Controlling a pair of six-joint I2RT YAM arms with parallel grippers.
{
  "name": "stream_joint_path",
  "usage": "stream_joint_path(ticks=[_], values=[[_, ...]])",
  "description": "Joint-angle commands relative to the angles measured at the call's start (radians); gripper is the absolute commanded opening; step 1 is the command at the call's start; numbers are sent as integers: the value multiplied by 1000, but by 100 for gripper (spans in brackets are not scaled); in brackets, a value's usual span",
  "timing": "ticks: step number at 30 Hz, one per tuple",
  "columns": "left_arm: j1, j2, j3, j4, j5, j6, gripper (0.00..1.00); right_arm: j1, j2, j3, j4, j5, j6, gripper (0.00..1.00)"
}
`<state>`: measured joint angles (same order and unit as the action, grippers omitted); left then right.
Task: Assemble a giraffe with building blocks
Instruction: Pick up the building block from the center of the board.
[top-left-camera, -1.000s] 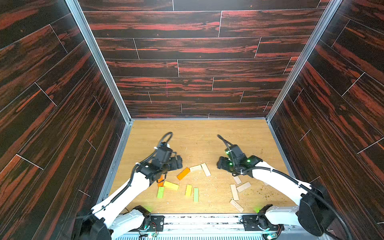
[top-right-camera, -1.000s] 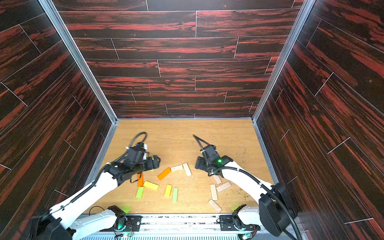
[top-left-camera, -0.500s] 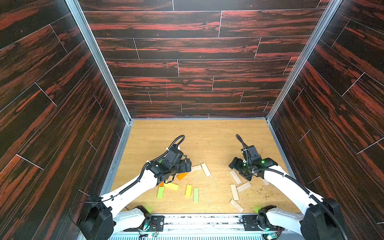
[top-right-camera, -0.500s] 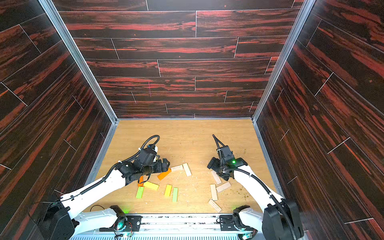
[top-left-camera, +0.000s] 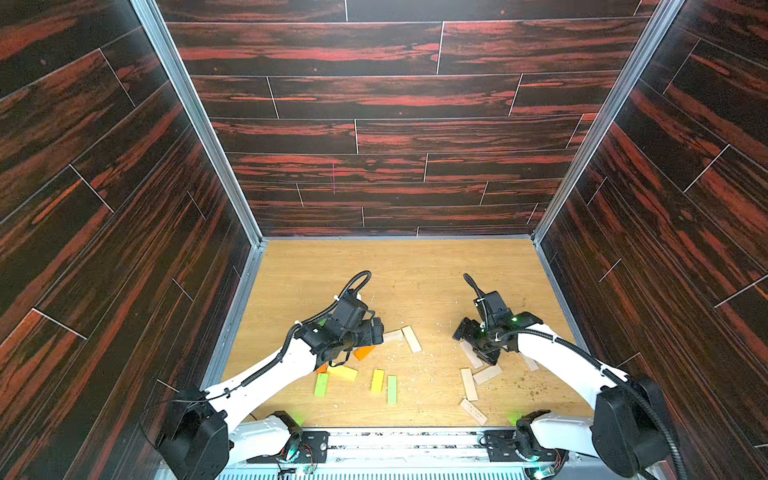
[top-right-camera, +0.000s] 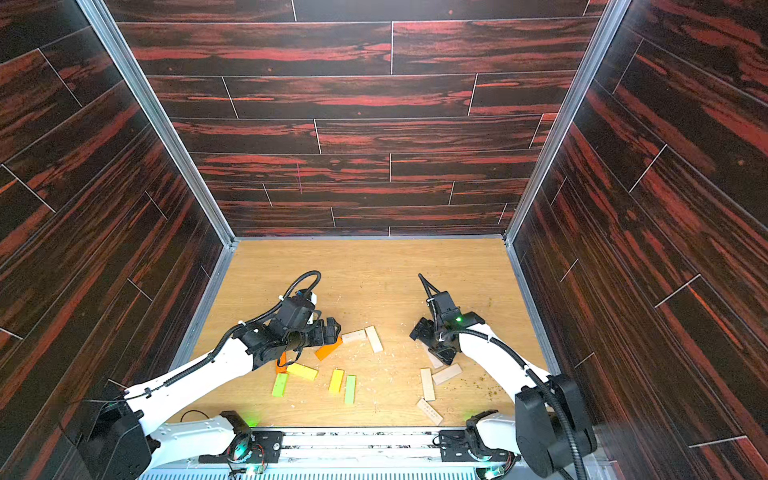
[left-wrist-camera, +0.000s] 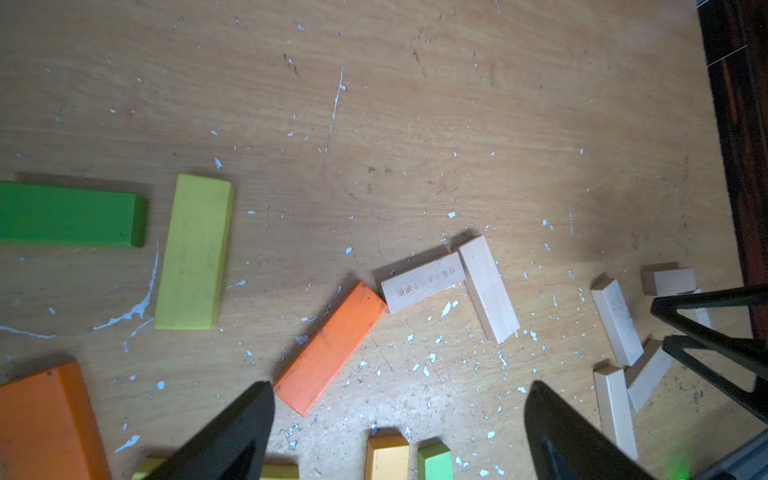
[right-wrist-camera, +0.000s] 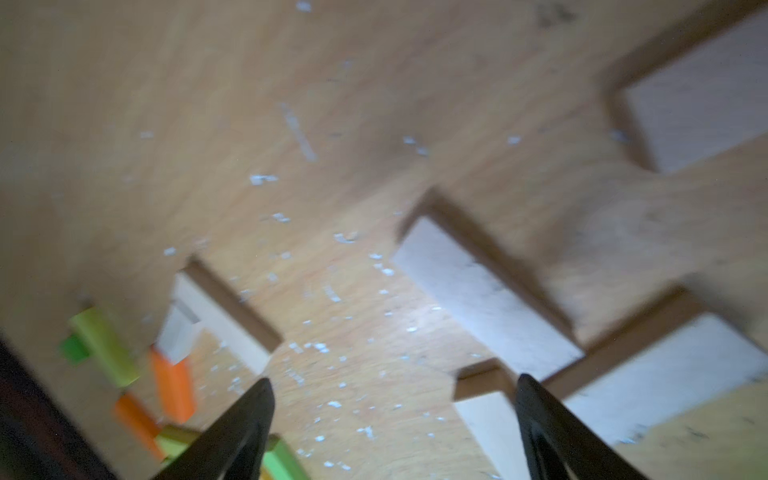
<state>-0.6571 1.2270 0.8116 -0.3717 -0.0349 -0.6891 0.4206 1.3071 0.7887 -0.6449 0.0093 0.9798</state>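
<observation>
Left gripper (left-wrist-camera: 401, 386) spread abv flecked wood tabletop (top-left-camera: 395, 270), dark-plank walls (top-left-camera: 374, 137).

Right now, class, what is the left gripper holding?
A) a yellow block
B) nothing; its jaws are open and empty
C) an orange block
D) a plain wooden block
B: in the left wrist view the left gripper has its fingers spread wide with nothing clamped between them, and the nearest orange block lies flat on the table, ungripped.
</observation>
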Motion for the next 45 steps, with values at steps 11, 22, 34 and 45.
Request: stream_joint_path(ticks=[11, 22, 34, 45], values=[[-24, 50, 15, 24, 25, 2, 95, -17, -95, -70, -148, 68, 45, 89], [-32, 47, 8, 22, 20, 5, 95, -13, 13, -14, -58, 16, 18, 88], [-33, -73, -23, -39, -37, -13, 95, 288, 336, 310, -29, 76, -126, 83], [-33, -369, -102, -121, -223, -76, 92, 399, 574, 608, -106, 91, -246, 79]])
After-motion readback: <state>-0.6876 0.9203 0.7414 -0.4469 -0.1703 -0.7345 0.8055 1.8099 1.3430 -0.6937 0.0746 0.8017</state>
